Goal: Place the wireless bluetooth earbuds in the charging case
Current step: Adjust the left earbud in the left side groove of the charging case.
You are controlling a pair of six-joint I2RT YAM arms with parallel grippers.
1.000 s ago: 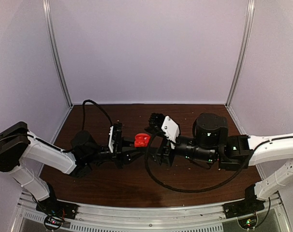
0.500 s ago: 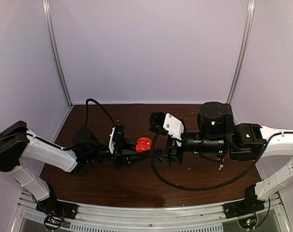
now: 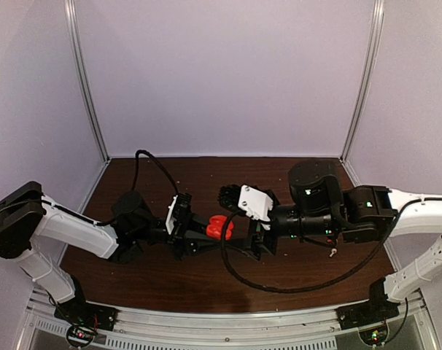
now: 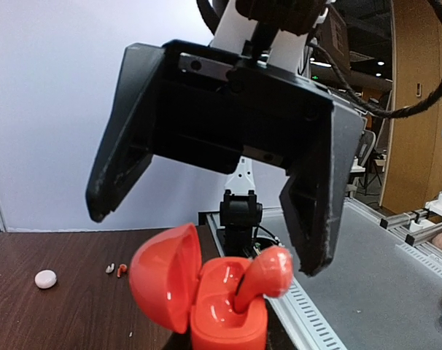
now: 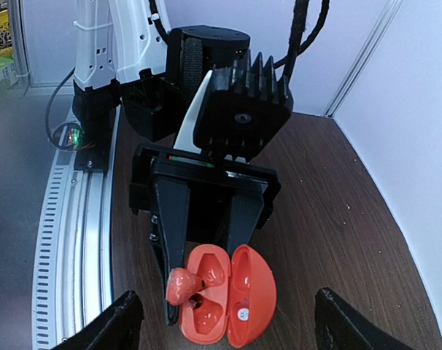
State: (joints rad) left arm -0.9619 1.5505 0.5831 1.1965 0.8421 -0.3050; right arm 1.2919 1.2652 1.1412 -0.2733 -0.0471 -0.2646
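Note:
The red-orange charging case (image 4: 219,310) stands open, lid to the left, held from below by my left gripper (image 5: 204,277), which is shut on it. A red-orange earbud (image 4: 268,273) stands tilted with its stem in the case's right slot and its head sticking out. My right gripper (image 4: 206,237) is open and empty, its jaws spread wide just above the case. One of its fingertips (image 4: 313,248) is close beside the earbud's head. In the right wrist view the case (image 5: 239,306) and earbud (image 5: 180,286) lie between my fingertips (image 5: 123,321). In the top view the case (image 3: 219,227) sits between both grippers.
A small white round case (image 4: 45,278), a white earbud (image 4: 110,268) and a red-orange earbud (image 4: 123,269) lie on the brown table (image 4: 68,313). These two earbuds lie by the right arm. A black cable (image 3: 279,284) loops over the table.
My left gripper has carried the case a little right and nearer. My right gripper has swung left and closed in on the case, now open right over it.

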